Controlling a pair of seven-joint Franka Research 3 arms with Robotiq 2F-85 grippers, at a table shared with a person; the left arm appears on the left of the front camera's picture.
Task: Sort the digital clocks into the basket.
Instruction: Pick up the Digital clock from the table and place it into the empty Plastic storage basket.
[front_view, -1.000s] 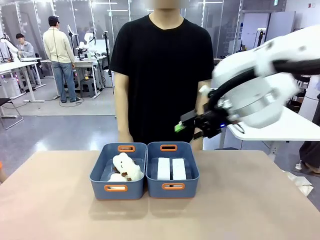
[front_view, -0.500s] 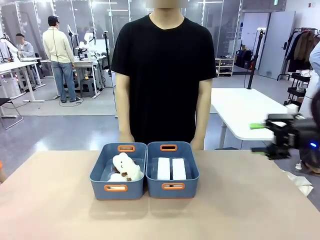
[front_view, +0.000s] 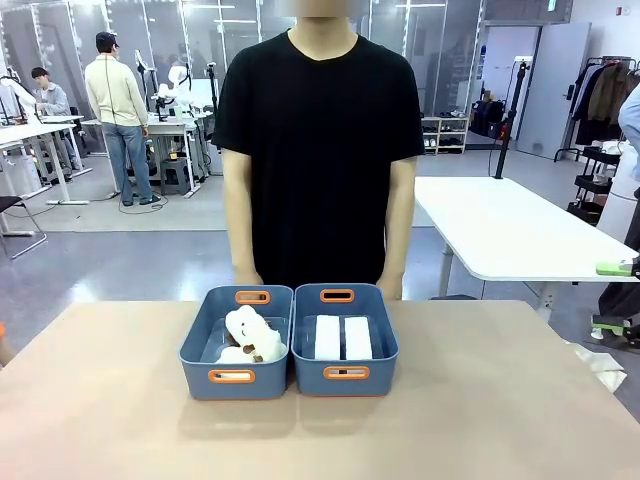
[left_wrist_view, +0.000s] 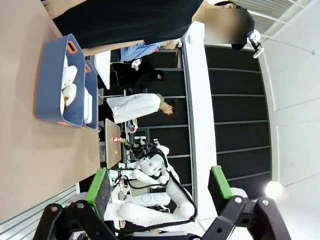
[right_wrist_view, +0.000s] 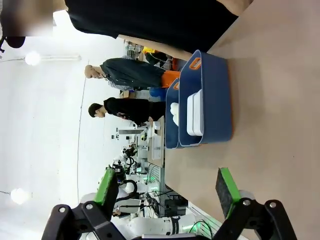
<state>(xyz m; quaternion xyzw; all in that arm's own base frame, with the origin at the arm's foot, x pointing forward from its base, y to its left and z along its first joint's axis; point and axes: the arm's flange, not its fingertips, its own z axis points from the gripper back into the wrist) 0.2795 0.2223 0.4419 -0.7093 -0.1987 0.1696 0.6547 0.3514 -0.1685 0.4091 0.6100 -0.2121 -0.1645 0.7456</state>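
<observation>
The tabletop (front_view: 500, 420) stretches wide and bare from where I stand, and a person (front_view: 318, 150) in a black shirt waits at its far edge, arms hanging straight down. Two blue bins sit touching side by side in the middle: the basket (front_view: 345, 376) on the right, and the left bin (front_view: 232, 378) beside it. Both digital clocks (front_view: 342, 338) stand on edge and parallel inside the basket, so by my reckoning the sorting looks finished. The white plush toys (front_view: 250, 337) are heaped in the left bin. The left tool (left_wrist_view: 162, 187) hangs in the air off to the side with its green pads spread wide and nothing between them; the right tool (right_wrist_view: 167, 190) is likewise wide and empty, looking across the tabletop toward the bins from well away. Two green pad tips poke in at the far right edge of the front view, with the rest of that arm cut off. The risk from here, as I judge it, is small: an arm sweeping back low over the middle could nudge a bin, and since the bins look alike, anything added later could land in the wrong one. The clocks' dotted faces are too faint to make out, the person's hands are hidden behind the bins, and part of the plush heap is masked by the bin wall.
</observation>
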